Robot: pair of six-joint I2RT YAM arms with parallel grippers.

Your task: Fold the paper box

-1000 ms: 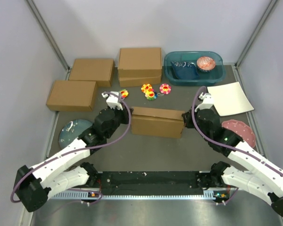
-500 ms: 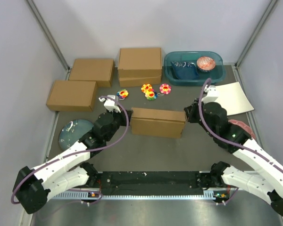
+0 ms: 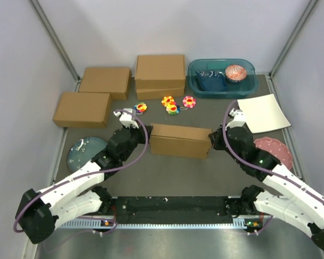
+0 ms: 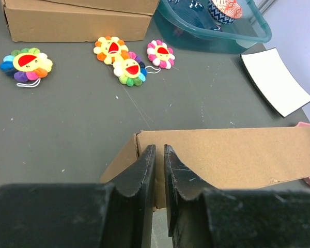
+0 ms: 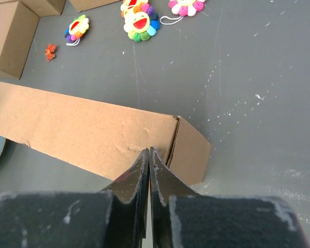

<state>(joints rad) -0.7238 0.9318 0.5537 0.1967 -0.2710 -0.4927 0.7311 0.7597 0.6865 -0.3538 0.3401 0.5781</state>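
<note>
"Between your two arms, what sits on the desk (image 3: 173,172)?"

"The paper box (image 3: 181,139). It lies flat on the grey top near the middle, with its long side running left to right and its plain brown top face up. From above it reads as a shallow shape with the lid down."

"And your hands?"

"My left hand (image 4: 157,150) is low at the box's left end, its tips over the upper edge close to the near corner. Its fingers are drawn almost together, with only a thin slit between them, and I see nothing pinched there. My right hand (image 5: 149,151) is at the right end. Its fingers are pressed flat against each other, and the tips sit over the top face just beside the corner seam."

"Are they touching the cardboard?"

"From above, each hand looks to meet its end of the box. I cannot tell how firmly."

"What else is around you?"

"Four flower plush toys (image 3: 173,105) lie just behind the box, three in a cluster and one apart to the left. Two ready-made boxes (image 3: 82,108) rest at the far left, and a stack of two (image 3: 160,75) stands behind the flowers. Beside that stack is a teal bin (image 3: 221,91) holding a patterned bowl (image 3: 236,72). A white sheet (image 3: 263,112) lies on the right, with a pink plate (image 3: 275,147) nearer to me. A blue plate (image 3: 83,151) sits by my left arm."
</note>
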